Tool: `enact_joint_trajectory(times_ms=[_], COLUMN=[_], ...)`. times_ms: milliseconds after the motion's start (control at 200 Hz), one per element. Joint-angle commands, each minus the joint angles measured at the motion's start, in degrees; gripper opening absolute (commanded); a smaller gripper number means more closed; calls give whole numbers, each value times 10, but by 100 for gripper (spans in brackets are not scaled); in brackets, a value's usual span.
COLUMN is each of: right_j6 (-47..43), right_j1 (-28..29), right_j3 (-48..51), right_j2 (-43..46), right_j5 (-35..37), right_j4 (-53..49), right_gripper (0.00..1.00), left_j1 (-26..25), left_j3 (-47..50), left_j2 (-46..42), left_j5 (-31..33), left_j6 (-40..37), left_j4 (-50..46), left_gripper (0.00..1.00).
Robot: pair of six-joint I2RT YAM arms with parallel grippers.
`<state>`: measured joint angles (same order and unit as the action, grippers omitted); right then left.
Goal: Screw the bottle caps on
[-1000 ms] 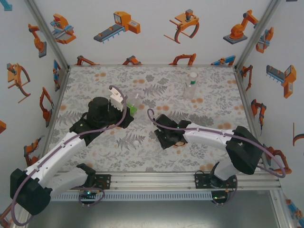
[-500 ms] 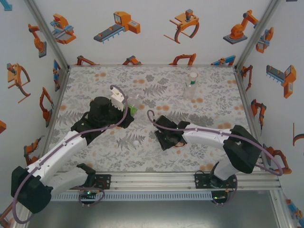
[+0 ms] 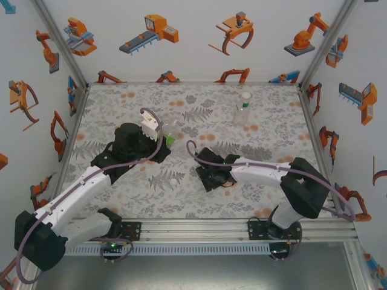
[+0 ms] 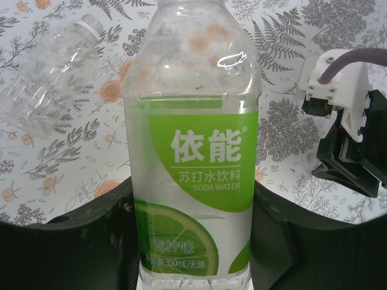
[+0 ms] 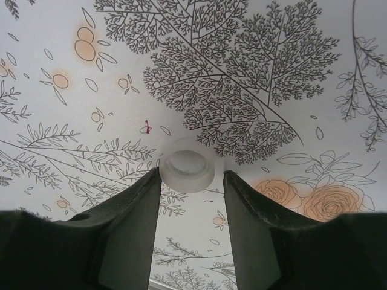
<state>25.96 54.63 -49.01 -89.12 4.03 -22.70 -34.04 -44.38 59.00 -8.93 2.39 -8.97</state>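
My left gripper point(image 4: 192, 202) is shut on a clear bottle with a green label point(image 4: 192, 163), one black jaw on each side of its lower body; its neck end runs out of frame at the top. From above, that left gripper point(image 3: 161, 141) and the bottle point(image 3: 170, 139) are left of centre. My right gripper point(image 5: 192, 175) points down at the mat and is open, with a white cap point(image 5: 188, 171) at its fingertips, touching the left one. From above, the right gripper point(image 3: 211, 176) is near centre, with a white cap point(image 3: 173, 180) on the mat to its left.
A clear bottle point(image 4: 48, 75) lies on its side on the floral mat point(image 3: 199, 199) beyond my left gripper. Another bottle point(image 3: 243, 112) stands upright at the back right. The right arm's wrist point(image 4: 344, 139) is close on the right of the held bottle. Walls enclose three sides.
My right gripper has shifted slightly left and its jaws have spread wider. The left gripper and its bottle have stayed put.
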Motion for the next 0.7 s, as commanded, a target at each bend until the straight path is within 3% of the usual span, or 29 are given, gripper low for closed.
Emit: enact_joint_trajectory(times_ms=[0,696], right_j6=[3,-7], right_j1=[2,3], right_j3=[-1,-10], right_j2=[28,10], right_j5=[20,-9], right_j4=[-5,3], right_gripper=[46,42], left_j1=[3,3], left_j3=[9,14], left_j2=[-11,-4], left_j5=[2,3], left_j6=[9,17], left_j4=[7,12], left_gripper=[0,0])
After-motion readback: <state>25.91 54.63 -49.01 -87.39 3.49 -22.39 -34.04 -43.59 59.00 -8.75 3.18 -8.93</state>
